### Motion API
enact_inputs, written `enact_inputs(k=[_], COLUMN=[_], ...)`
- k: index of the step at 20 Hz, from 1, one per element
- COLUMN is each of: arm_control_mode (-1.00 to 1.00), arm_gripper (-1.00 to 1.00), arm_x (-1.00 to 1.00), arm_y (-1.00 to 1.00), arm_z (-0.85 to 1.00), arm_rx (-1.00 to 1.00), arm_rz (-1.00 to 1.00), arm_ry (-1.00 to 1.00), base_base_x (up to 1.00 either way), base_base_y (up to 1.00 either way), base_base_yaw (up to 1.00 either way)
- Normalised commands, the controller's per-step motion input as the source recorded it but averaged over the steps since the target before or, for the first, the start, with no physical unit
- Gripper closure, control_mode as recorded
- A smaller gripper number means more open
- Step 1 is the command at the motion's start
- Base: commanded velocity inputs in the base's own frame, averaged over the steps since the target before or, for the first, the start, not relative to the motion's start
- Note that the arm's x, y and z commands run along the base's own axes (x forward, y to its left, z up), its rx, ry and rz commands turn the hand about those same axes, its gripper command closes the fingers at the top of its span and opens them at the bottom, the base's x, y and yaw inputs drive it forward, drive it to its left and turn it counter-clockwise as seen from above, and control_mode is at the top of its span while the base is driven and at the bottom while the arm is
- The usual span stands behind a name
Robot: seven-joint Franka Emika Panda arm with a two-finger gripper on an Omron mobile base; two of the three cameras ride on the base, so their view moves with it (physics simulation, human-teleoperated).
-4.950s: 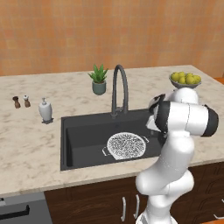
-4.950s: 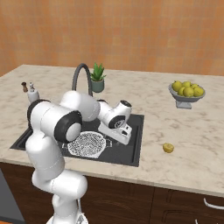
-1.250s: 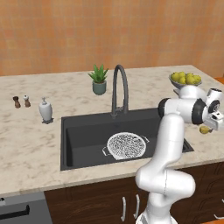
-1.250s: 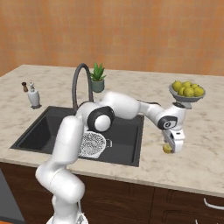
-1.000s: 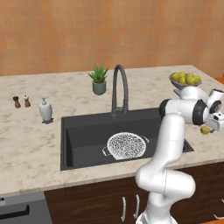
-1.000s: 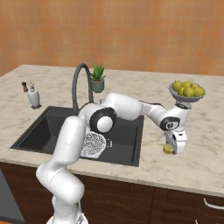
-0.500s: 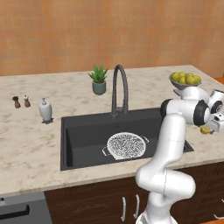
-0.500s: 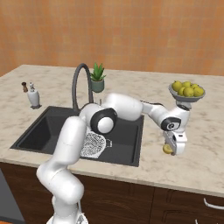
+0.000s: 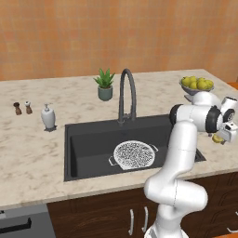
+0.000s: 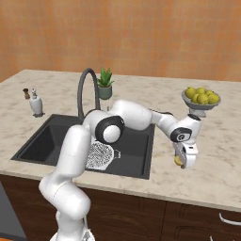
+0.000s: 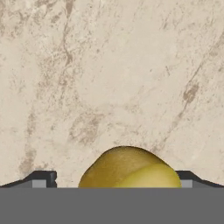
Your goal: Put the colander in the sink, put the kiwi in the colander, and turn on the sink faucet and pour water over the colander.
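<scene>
The white mesh colander point(image 9: 133, 154) sits in the dark sink point(image 9: 88, 144), under the dark gooseneck sink faucet point(image 9: 126, 95); no water runs. In the right base view the arm hides part of the colander point(image 10: 100, 156). The yellowish-brown kiwi point(image 10: 178, 160) lies on the beige counter to the right of the sink point(image 10: 136, 146). My gripper point(image 10: 181, 163) points down over it, open. In the hand view the kiwi point(image 11: 129, 170) lies between the two dark fingertips point(image 11: 43, 178), one on each side. In the left base view the kiwi point(image 9: 217, 138) peeks out beside my gripper point(image 9: 224, 137).
A bowl of yellow fruit point(image 9: 197, 84) stands on the counter behind the kiwi. A potted plant point(image 9: 105, 86) is behind the faucet. A white soap dispenser point(image 9: 48, 117) and two small shakers point(image 9: 22, 108) stand left of the sink. The counter's front edge runs just below the kiwi.
The hand has come down a little over the kiwi, and the jaws have stayed open. The colander and the kiwi have not moved.
</scene>
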Motion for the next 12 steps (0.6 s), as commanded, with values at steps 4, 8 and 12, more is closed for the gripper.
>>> enact_inputs(k=[4,8,12], arm_control_mode=[-1.0,-1.0,-1.0], arm_gripper=[-1.0,1.0,1.0], arm_x=[0.04,0.12,0.03], arm_y=[0.0,0.0,-0.05], arm_z=[-0.34,-0.24,-0.23], arm_rx=[0.0,0.0,0.0], arm_rz=[0.0,0.0,0.0], arm_ry=[0.0,0.0,0.0], base_base_x=[0.0,0.0,0.0], base_base_y=[0.0,0.0,0.0], base_base_yaw=[0.0,0.0,0.0])
